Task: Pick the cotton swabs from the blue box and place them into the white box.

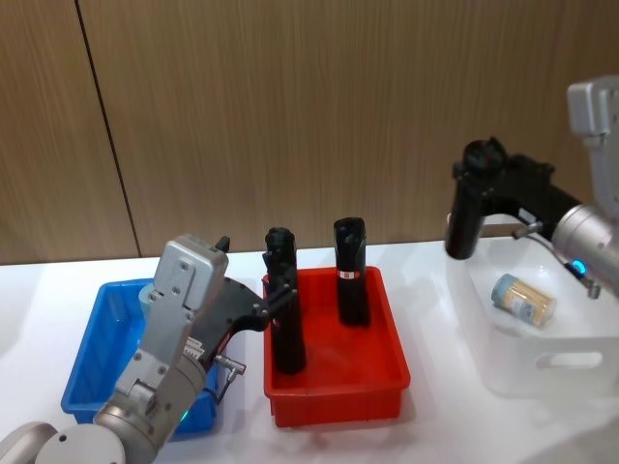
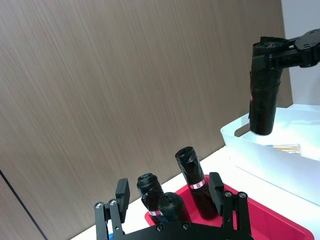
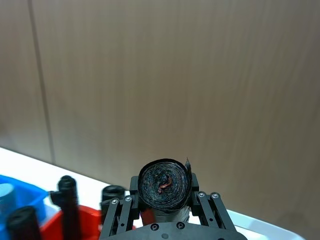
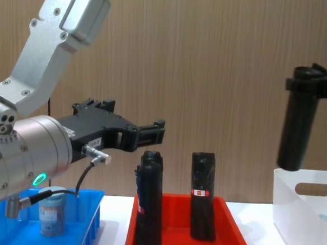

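One tub of cotton swabs (image 4: 52, 215) stands upright in the blue box (image 4: 10, 232) at the left, under my left arm. A second tub of cotton swabs (image 1: 523, 299) lies on its side in the white box (image 1: 580, 372) at the right. My left gripper (image 1: 274, 298) hangs open and empty between the blue box (image 1: 92, 348) and the red tray, its fingers (image 2: 122, 194) spread. My right gripper (image 1: 481, 162) is shut on a tall black roll (image 4: 298, 129), held upright above the white box's (image 4: 308, 222) left rim.
A red tray (image 1: 334, 391) sits between the two boxes with black rolls (image 1: 350, 271) standing in it, one (image 1: 283, 309) right beside my left gripper. A wooden wall closes off the back of the white table.
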